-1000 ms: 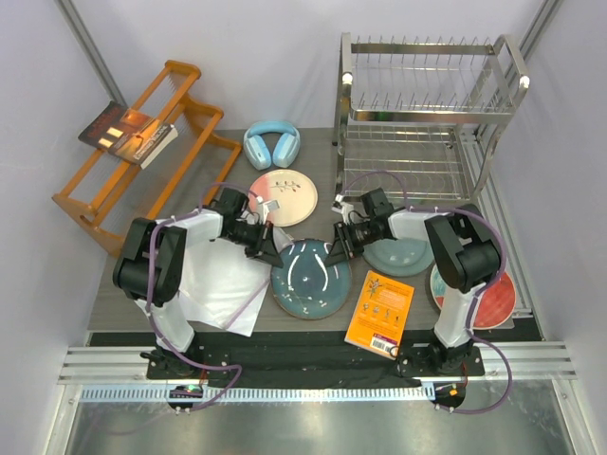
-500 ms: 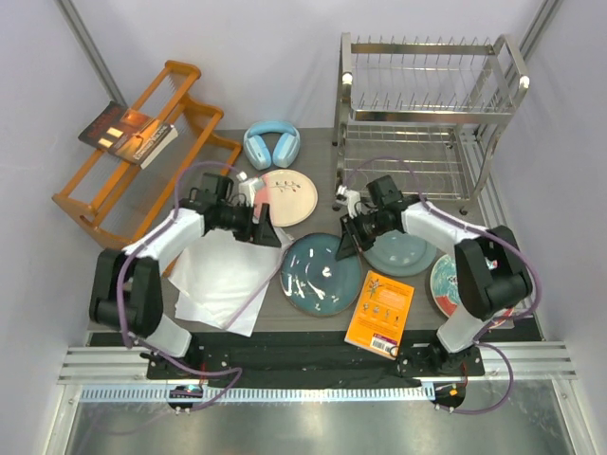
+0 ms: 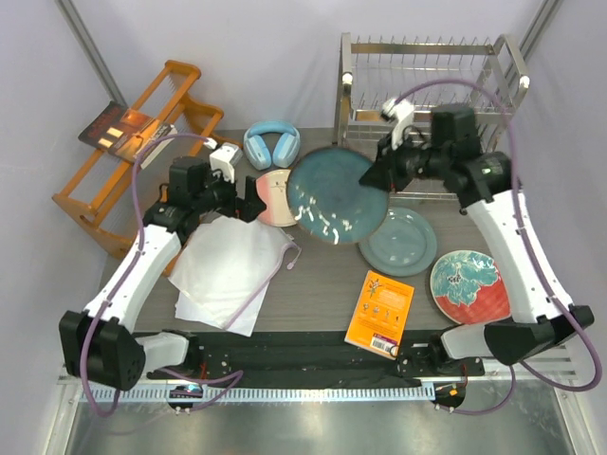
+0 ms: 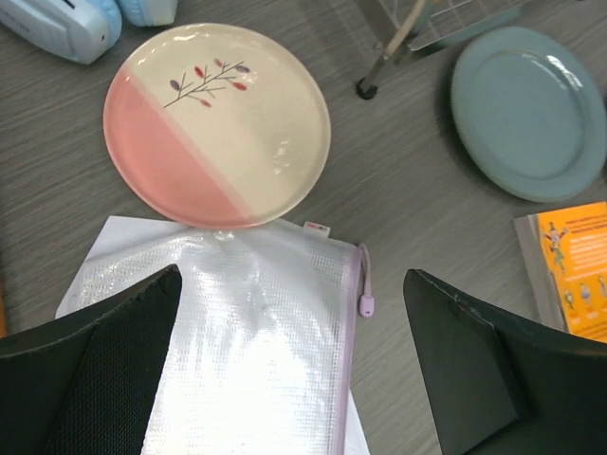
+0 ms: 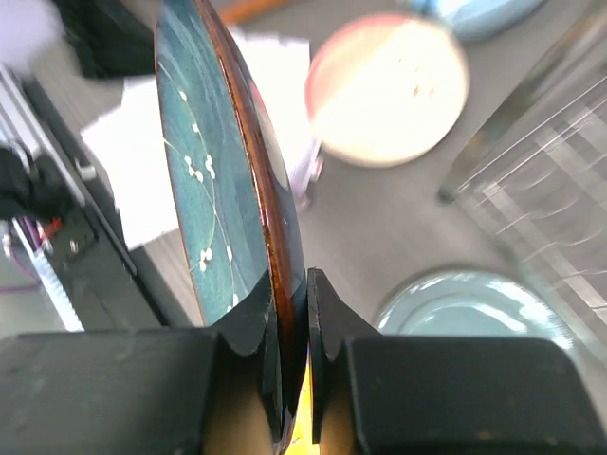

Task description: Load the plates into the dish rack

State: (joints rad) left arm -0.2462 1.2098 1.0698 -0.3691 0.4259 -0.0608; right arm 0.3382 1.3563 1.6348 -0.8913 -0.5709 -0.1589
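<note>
From above, the right fingers (image 3: pixel 373 177) are clenched on the rim of the dark teal plate (image 3: pixel 334 197), which is lifted off the counter (image 3: pixel 313 284) and tilted with its flecked face towards the camera. It hangs just in front of the dish rack (image 3: pixel 427 90), and in this view it covers the right edge of the pink-and-cream plate (image 3: pixel 270 194). The left fingers (image 3: pixel 248 201) are spread and empty over a white mesh pouch (image 3: pixel 223 275). The grey-green plate (image 3: pixel 398 242) and the patterned plate (image 3: pixel 469 287) lie flat on the counter, with an orange book (image 3: pixel 381 311) near them. Blue headphones (image 3: pixel 271 144) and a wooden rack (image 3: pixel 142 156) sit at the back left.

The left wrist camera shows its fingers (image 4: pixel 95 379) wide apart, holding nothing — below them are the pouch (image 4: pixel 251 332), the pink-and-cream plate (image 4: pixel 216 123) with its sprig, the grey-green plate (image 4: pixel 528 112) and a rack foot (image 4: pixel 365 90).

The right wrist camera shows the teal plate (image 5: pixel 204 180) edge-on and nearly upright, its brown rim pinched tight between the fingers (image 5: pixel 327 318). The pink plate (image 5: pixel 389 85) is blurred beyond it, the grey-green plate (image 5: pixel 465 313) is below, and the rack's wires (image 5: pixel 541 171) are at right.
</note>
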